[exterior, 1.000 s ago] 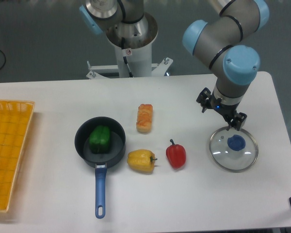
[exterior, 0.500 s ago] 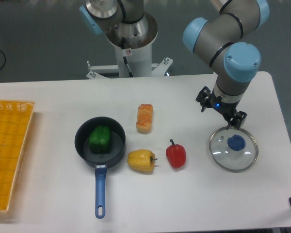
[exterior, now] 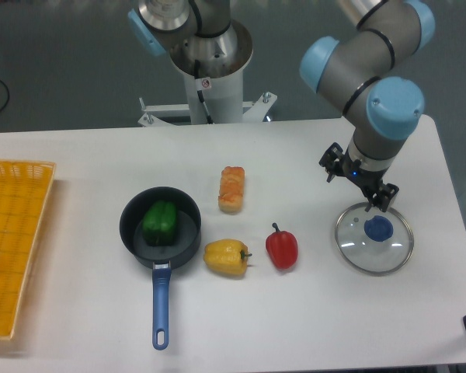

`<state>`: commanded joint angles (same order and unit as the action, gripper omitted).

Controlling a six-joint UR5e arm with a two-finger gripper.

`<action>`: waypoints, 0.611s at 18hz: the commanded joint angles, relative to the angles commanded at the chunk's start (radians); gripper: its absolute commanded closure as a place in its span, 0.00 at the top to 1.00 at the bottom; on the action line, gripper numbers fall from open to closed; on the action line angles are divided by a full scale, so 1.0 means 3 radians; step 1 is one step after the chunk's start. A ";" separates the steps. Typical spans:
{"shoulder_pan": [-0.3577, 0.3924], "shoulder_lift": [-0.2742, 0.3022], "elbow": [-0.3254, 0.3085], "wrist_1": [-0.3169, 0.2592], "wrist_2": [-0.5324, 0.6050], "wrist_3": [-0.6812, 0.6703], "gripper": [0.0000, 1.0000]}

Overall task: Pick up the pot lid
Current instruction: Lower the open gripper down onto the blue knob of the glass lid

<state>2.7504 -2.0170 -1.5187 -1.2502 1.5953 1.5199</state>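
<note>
The white table (exterior: 78, 295) held the pot lid (exterior: 357, 250), blue knob (exterior: 378, 228) up. Near the lid's far side, the end effector (exterior: 357, 186) had its fingers spread apart. Left of the lid in view lay a red vegetable (exterior: 282, 250) and, well apart, a pan (exterior: 144, 251).

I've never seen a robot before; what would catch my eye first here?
Probably the bulky robot arm at upper right, just above the clear lid in the picture. Next, perhaps, the black pan left of centre, its blue handle pointing toward the bottom edge and a green pepper inside.
</note>
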 joint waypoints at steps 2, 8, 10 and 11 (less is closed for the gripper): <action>0.0020 -0.0077 -0.0005 0.0112 -0.0005 0.0164 1.00; 0.0168 -0.0200 0.0005 0.0266 -0.0005 0.0491 1.00; 0.0194 -0.0220 0.0010 0.0271 0.0000 0.0543 1.00; 0.0204 -0.0225 0.0020 0.0271 0.0000 0.0553 1.00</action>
<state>2.8118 -2.0847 -1.5125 -1.1689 1.5953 1.6858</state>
